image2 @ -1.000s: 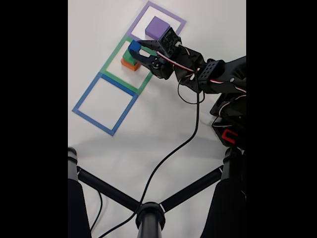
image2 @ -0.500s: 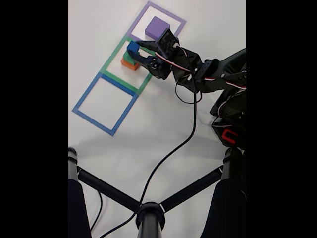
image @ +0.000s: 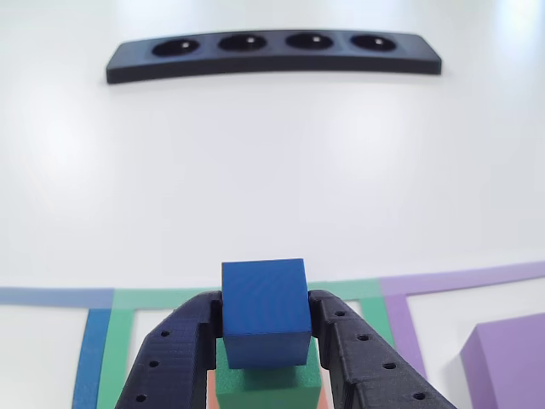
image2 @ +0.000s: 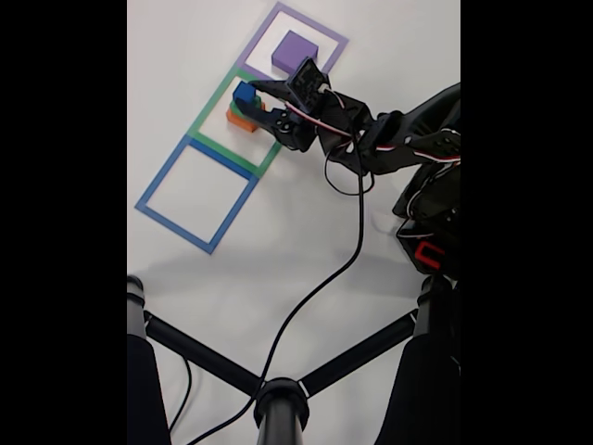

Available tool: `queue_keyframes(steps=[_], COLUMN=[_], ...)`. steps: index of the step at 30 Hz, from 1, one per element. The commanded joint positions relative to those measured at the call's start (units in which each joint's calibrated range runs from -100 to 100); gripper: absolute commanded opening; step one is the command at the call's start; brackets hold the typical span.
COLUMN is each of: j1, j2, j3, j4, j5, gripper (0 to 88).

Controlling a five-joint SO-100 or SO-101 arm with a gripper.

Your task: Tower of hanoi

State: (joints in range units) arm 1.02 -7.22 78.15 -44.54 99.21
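Compared with a second ago, the black arm (image2: 371,139) has stretched further toward the top left of the fixed view, and the blue cube (image2: 245,94) has travelled with it — it now sits a little lower and further left, above the stack in the green tape square (image2: 206,137); the purple block (image2: 295,50) has not shifted inside the purple tape square (image2: 335,40). The arm reaches in from the right edge, tilted up and left, a black cable (image2: 334,269) trailing down from it. In the other view the gripper (image: 265,319) enters from the bottom edge; its two black fingers (image: 174,358) are closed against the left and right faces of the blue cube (image: 264,311); directly beneath it lie the green block (image: 268,385) and a sliver of the salmon-orange block (image: 210,390) — whether the cube touches the green one cannot be told. The blue tape square (image2: 196,194) lies lower left in the fixed view.
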Motion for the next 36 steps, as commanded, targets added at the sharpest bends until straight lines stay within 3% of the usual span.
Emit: queue_keyframes(steps=[1, 19, 27, 32, 36], j1=[-0.5, -0.7, 0.1, 0.6, 1.0], j2=[0.1, 1.4, -5.8, -18.1, -31.4], j3=[-2.1, -0.8, -0.1, -2.7, -11.4], j4=[-1.3, -3.7, -1.8, 13.2, 40.7], j5=[0.8, 0.8, 0.8, 0.8, 0.8], gripper=[5.0, 17.1, 22.1, 20.7, 6.5])
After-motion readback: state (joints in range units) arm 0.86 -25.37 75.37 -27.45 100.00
